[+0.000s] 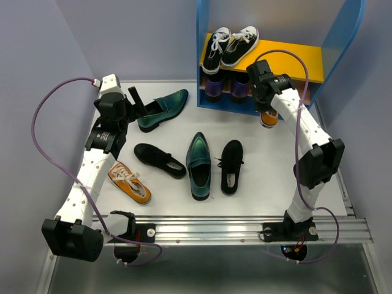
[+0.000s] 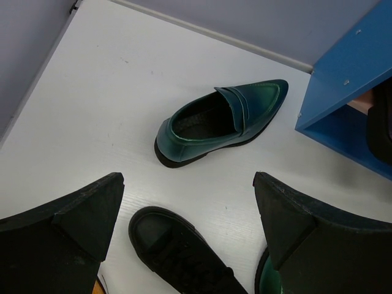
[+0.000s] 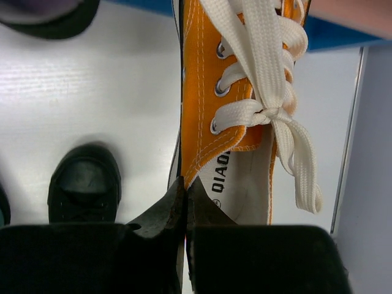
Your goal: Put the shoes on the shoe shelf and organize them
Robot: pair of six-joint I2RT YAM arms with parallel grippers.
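Observation:
My right gripper [image 1: 267, 110] is shut on the side wall of an orange sneaker [image 1: 268, 119] with white laces. It holds the sneaker just in front of the blue shoe shelf [image 1: 203, 49], by the lower tier. In the right wrist view the jaws [image 3: 185, 187] pinch the sneaker's orange collar [image 3: 205, 79]. My left gripper [image 1: 138, 103] is open and empty beside a green loafer [image 1: 164, 109], which also shows in the left wrist view [image 2: 220, 122]. On the table lie a black low shoe [image 1: 159, 160], a second green loafer [image 1: 198, 165], a second black shoe [image 1: 231, 166] and an orange sneaker [image 1: 130, 182].
Black sneakers with white laces [image 1: 229, 46] stand at the left of the yellow upper board [image 1: 294, 58]. Purple shoes [image 1: 214, 89] stand on the lower tier at the left. The shelf's blue side [image 2: 349, 79] is to the right of the left gripper. Purple walls close in both sides.

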